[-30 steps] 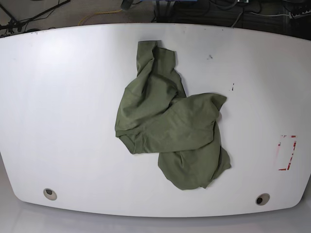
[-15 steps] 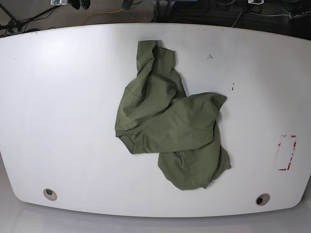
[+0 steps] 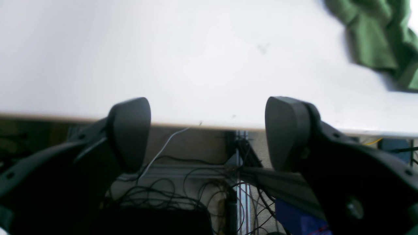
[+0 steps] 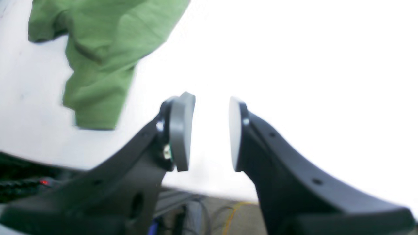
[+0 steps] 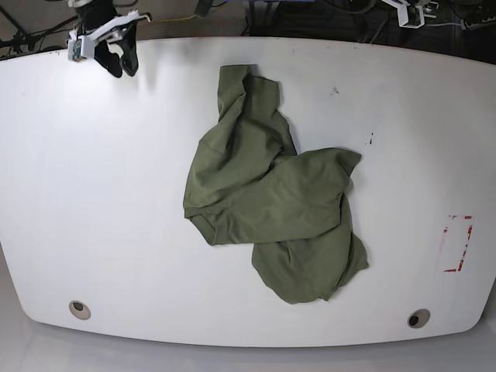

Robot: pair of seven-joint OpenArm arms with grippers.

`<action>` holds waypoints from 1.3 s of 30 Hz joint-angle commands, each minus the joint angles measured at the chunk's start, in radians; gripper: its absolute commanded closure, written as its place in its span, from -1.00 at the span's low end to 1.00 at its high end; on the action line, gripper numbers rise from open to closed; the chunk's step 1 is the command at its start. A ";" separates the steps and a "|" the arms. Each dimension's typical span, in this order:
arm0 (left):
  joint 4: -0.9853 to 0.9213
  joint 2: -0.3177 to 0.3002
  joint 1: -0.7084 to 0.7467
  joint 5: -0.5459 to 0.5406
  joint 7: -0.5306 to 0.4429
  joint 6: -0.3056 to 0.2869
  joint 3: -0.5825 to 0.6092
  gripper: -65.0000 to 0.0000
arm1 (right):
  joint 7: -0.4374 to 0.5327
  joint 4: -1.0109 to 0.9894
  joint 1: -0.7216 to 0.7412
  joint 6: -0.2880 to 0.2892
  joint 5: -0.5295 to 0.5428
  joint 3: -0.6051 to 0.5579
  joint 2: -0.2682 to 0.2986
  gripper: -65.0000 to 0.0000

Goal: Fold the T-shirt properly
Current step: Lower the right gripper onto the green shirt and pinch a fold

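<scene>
At the far edge of the table (image 5: 93,194), toward the base view's left corner, the right claw (image 5: 118,56) hangs high above the white top with its two dark fingers pointing down. Its wrist view shows the flat round pads (image 4: 181,130) facing each other with a clear strip of bright table between them, parted but not wide, and nothing caught there. At the opposite far corner the left claw (image 5: 411,14) barely enters the base view, only a pale bit of its body showing at the top edge. Its own camera shows the claw (image 3: 209,133) spread wide, the rounded black fingers (image 3: 130,130) standing well apart over the table's far rim, with nothing between them but tangled cables (image 3: 183,192) on the floor below.

The T-shirt (image 5: 271,194) lies crumpled near the middle of the table, well apart from both claws. It is olive green and plain, bunched into overlapping lobes: a narrow part reaches toward the far edge, a broad flap spreads across the middle, and a rounded mass sags toward the near edge. Right of the cloth, small dark specks (image 5: 370,140) mark the white surface, and a red-outlined rectangle (image 5: 457,242) sits near the right rim. Two round grommet holes (image 5: 78,309) are set near the table's front corners.
</scene>
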 commanded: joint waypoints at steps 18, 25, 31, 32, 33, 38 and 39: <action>0.009 0.000 -0.022 -0.011 -0.028 0.001 -0.007 -0.58 | -0.636 -0.041 0.684 0.052 0.011 -0.115 0.075 -0.35; 0.009 0.000 -0.034 -0.011 -0.028 0.001 -0.007 -0.58 | -0.642 -0.169 0.859 0.050 0.011 -0.236 0.090 -0.35; 0.009 0.000 -0.051 -0.006 -0.028 0.001 -0.007 -0.57 | -0.641 -0.354 1.000 0.050 0.010 -0.340 0.090 -0.35; 0.009 0.000 -0.052 -0.006 -0.028 0.001 -0.007 -0.57 | -0.639 -0.400 1.033 0.050 0.010 -0.360 0.087 -0.35; 0.009 0.000 -0.052 -0.006 -0.028 0.001 -0.007 -0.57 | -0.637 -0.429 1.051 0.050 0.010 -0.377 0.085 -0.35; 0.009 -0.002 -0.054 -0.005 -0.028 0.001 -0.007 -0.57 | -0.585 -0.620 1.174 0.049 0.010 -0.498 0.082 -0.35; 0.009 -0.002 -0.055 -0.005 -0.028 0.001 -0.007 -0.57 | -0.561 -0.664 1.197 0.049 0.010 -0.524 0.082 -0.35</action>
